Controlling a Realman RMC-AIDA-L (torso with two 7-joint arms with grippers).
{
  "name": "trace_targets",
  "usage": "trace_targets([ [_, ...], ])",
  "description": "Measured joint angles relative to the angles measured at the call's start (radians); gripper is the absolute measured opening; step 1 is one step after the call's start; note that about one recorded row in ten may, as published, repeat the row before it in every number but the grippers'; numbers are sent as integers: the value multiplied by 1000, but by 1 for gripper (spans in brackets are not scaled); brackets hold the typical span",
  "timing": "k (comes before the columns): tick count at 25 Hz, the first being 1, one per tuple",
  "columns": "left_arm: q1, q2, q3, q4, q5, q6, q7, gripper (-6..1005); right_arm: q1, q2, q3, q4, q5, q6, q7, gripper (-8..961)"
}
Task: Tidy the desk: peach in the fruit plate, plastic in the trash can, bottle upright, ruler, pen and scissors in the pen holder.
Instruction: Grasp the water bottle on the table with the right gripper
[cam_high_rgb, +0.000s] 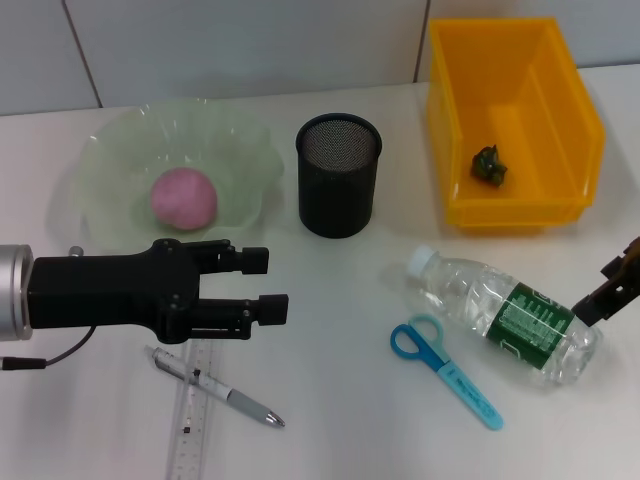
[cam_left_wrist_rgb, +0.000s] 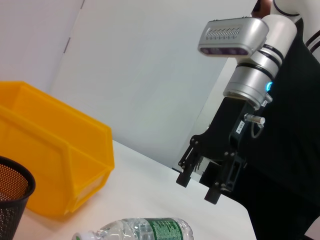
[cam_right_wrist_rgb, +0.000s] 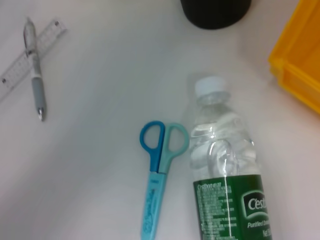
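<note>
Closing in on the water bottle (cam_high_rgb: 505, 317) with my right gripper (cam_left_wrist_rgb: 206, 176), I have its fingers spread open and empty, hanging just above the bottle's base end at the right edge of the desk (cam_high_rgb: 330, 420). The bottle lies on its side, white cap pointing toward the mesh pen holder (cam_high_rgb: 338, 173), green label facing up. By my reckoning this is the bottle-upright step. The peach (cam_high_rgb: 183, 198) already sits in the green fruit plate (cam_high_rgb: 130, 150), and a dark crumpled scrap (cam_high_rgb: 488, 165), which I take for the plastic, lies in the yellow bin (cam_high_rgb: 505, 215) serving as trash can.

My left gripper (cam_high_rgb: 268, 284) hovers with fingers parted and nothing held, above the desk in front of the fruit plate, over the pen (cam_high_rgb: 220, 388) and the clear ruler (cam_high_rgb: 192, 425), which lie crossed. The blue scissors (cam_high_rgb: 445, 368) rest just beside the bottle, handles nearly touching its shoulder.

Next move, as I judge it: drop the right fingers around the bottle's body, clamp firmly because clear plastic may flex and roll, then swing the cap end up and set the base flat. I should mind those scissors close alongside. After that, three stationery items remain for the holder.
</note>
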Motion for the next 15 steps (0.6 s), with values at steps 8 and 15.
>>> trace_targets([
  [8, 4, -1, -1, -2, 0, 3, 1, 786, 28, 1, -119, 104, -61, 70, 10, 760],
  [15, 6, -3, -2, -3, 0, 4, 1, 786, 50, 12, -173, 162, -98, 125, 15, 760],
])
